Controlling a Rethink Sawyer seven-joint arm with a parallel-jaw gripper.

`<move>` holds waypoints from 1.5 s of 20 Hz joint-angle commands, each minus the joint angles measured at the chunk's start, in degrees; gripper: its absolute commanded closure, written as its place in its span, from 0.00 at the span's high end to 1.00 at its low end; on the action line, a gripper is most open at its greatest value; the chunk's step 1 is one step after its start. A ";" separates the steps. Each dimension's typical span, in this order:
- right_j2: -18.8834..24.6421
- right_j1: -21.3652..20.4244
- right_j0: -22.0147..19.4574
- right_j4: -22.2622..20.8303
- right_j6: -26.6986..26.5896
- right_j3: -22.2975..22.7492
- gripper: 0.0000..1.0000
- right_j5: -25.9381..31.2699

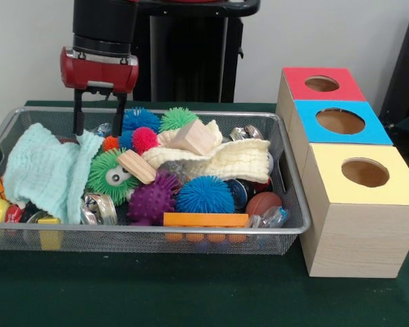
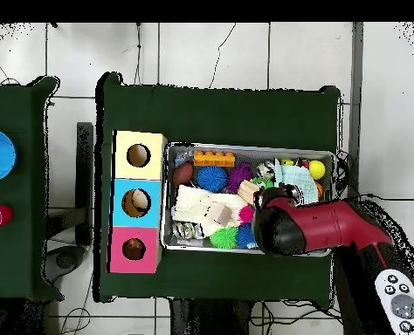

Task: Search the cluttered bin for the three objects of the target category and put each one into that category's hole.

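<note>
The wire mesh bin (image 1: 191, 232) is full of clutter; it also shows in the overhead view (image 2: 245, 146). My gripper (image 1: 97, 131) is open. Its two black fingers reach down into the bin's far left part, beside the edge of a mint cloth (image 1: 44, 170), with nothing between them. In the overhead view the red arm head (image 2: 285, 225) hides the fingers. No striped orange animal or pale yellow duck shows clearly. The red-topped box's hole (image 1: 322, 83) is at the far right, away from the gripper; it also shows in the overhead view (image 2: 134, 249).
Blue-topped (image 1: 341, 121) and yellow-topped (image 1: 365, 172) boxes stand beside the red one. The bin holds a green googly-eyed spiky ball (image 1: 112, 174), purple (image 1: 150, 201) and blue (image 1: 204, 194) spiky balls, wooden blocks (image 1: 194, 136), a cream cloth (image 1: 225, 160) and an orange brick (image 1: 206, 219).
</note>
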 commanded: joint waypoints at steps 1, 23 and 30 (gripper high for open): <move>2.01 1.46 -0.42 1.66 1.36 2.16 1.00 -0.57; 4.56 13.94 -4.51 -2.67 -3.42 -6.17 1.00 -5.62; 7.06 16.13 -6.83 -2.93 -6.93 -7.97 1.00 -4.42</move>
